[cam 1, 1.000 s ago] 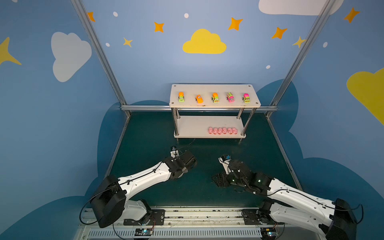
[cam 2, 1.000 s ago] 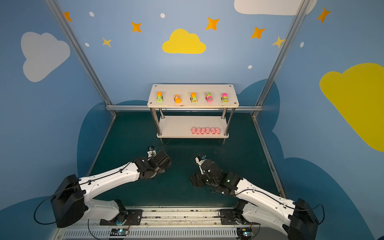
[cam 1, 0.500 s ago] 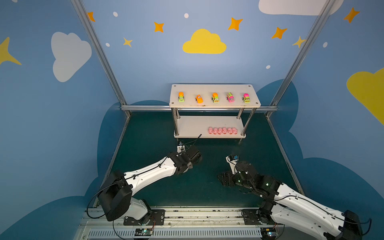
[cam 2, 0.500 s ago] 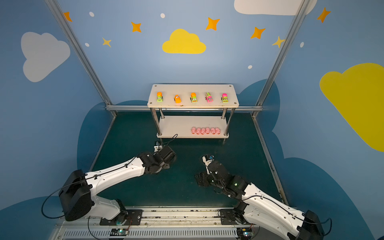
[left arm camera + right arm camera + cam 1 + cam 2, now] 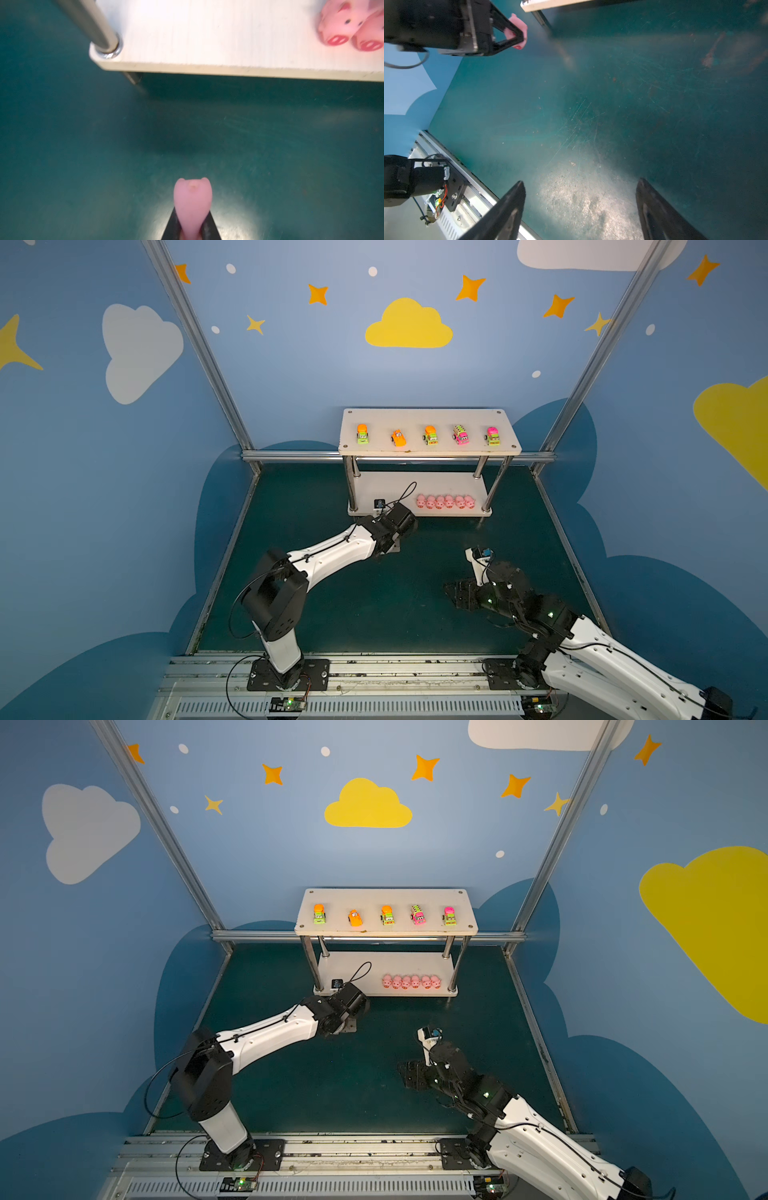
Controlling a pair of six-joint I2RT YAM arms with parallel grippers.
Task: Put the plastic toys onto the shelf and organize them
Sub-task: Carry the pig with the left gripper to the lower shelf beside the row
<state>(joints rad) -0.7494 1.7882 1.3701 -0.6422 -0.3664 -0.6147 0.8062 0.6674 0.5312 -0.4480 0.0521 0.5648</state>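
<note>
One pink pig (image 5: 192,199) is hanging pinched between the black fingers of the left gripper (image 5: 192,227), which are clamping it tight. It is hanging over the mat just on the near side of the lower board of the shelf (image 5: 415,418), towards the board's left end and not touching it. Six more pigs (image 5: 444,502) are standing shoulder to shoulder in a row along the near edge of that lower board, right of its middle, and five little vehicles (image 5: 430,435) are sitting spaced apart in a line across the top board. The white shelf is standing at the far side of a scuffed dark green mat (image 5: 374,601), in front of a metal rail (image 5: 291,455), with blue walls (image 5: 291,364) painted with clouds and stars rising around it. The right gripper (image 5: 581,181) is hovering low over bare mat on the near right, well apart from the shelf, its jaws standing wide apart and holding nothing.
</note>
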